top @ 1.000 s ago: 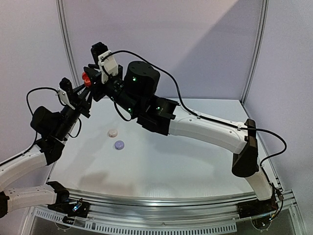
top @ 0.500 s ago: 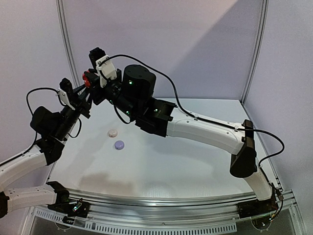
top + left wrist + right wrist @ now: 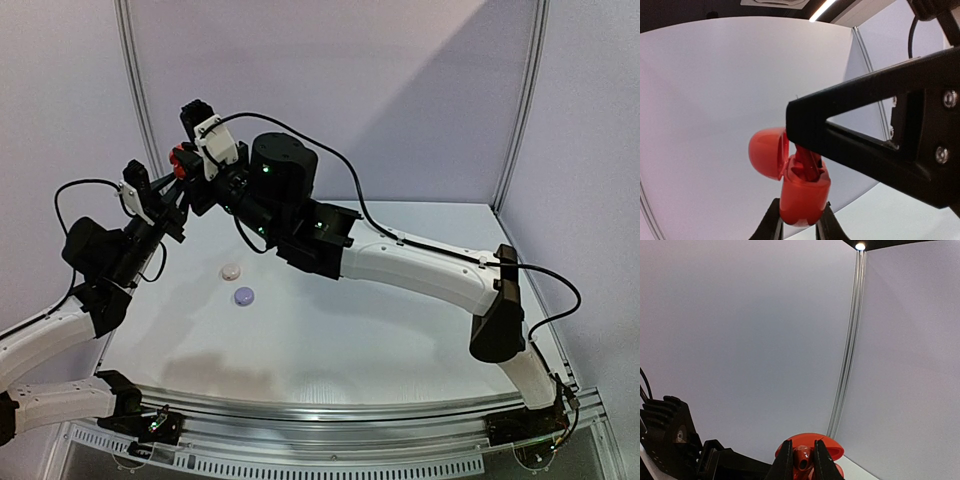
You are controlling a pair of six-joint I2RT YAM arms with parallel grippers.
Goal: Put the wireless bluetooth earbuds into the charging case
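High above the table's far left, my left gripper (image 3: 799,221) is shut on the body of a red charging case (image 3: 804,197), held upright. Its lid (image 3: 767,152) is hinged open to the left. A red earbud (image 3: 808,162) stands in the case's top opening. My right gripper (image 3: 801,446) is shut on that earbud (image 3: 802,461), with the open lid (image 3: 834,450) just behind it. From above, the red case (image 3: 179,160) shows between the two grippers, the right gripper (image 3: 190,168) meeting it from the right and the left gripper (image 3: 170,188) from below.
Two closed round cases lie on the white table (image 3: 340,330): a white case (image 3: 231,272) and a lilac case (image 3: 244,296) just in front of it. The right arm (image 3: 420,270) stretches across the table's middle. Walls and a metal post (image 3: 135,90) stand close behind the grippers.
My right gripper has shifted a little down and closer to the left gripper. The red case stays in the left gripper's hold.
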